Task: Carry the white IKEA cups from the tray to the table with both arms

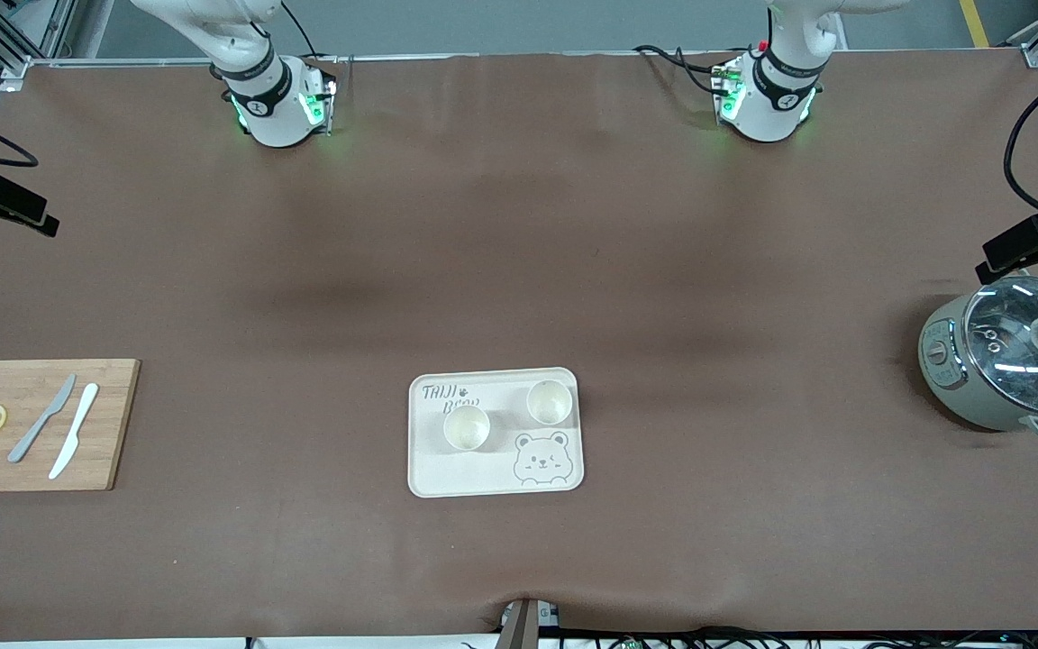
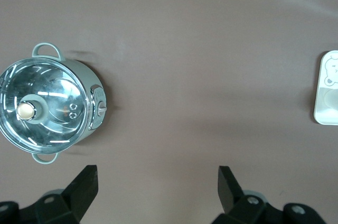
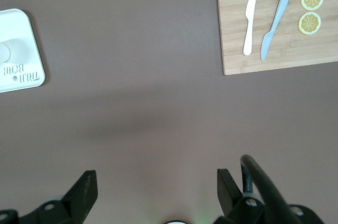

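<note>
Both white IKEA cups stand upright, mouths up, on the bear tray (image 1: 420,469) in the middle of the table. One cup (image 1: 466,427) sits toward the right arm's end, partly covering the tray's printed lettering; the other cup (image 1: 548,402) sits toward the left arm's end, slightly farther from the front camera. The two are near each other but apart. Being round, neither has a long axis.

You see the arm bases in the front view; both grippers are at the edges of its frame. The left gripper (image 2: 157,192) hangs over bare table with fingers spread wide, holding nothing. Its wrist view alone shows the tray's edge and the pot (image 2: 47,110) together. The right gripper (image 3: 157,195) is likewise spread and empty, over bare table between the tray and the cutting board (image 3: 280,49); a black cable crosses one finger.
</note>
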Controlling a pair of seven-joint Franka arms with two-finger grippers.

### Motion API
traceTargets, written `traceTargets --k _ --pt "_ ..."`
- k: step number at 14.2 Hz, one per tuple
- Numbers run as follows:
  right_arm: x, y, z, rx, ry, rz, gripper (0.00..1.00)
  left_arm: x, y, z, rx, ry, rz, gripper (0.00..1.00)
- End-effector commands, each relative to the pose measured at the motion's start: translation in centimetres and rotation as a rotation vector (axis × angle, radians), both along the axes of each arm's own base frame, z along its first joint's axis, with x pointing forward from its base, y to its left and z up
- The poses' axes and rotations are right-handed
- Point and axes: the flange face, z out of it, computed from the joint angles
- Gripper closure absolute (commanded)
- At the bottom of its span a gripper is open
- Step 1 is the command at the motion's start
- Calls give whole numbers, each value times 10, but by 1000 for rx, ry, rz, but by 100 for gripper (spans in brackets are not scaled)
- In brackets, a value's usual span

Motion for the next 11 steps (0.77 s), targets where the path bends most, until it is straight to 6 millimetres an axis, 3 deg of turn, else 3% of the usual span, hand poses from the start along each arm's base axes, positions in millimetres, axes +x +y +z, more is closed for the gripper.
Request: traceTargets --k 1,6,11 --pt "-1 0 1 1 -5 9 0 14 -9 -30 21 50 -11 0" --pt "-1 0 1 1 -4 9 0 36 -46 -79 24 98 -57 0" --pt "-1 1 1 3 -4 10 0 56 -104 -123 -5 92 79 0"
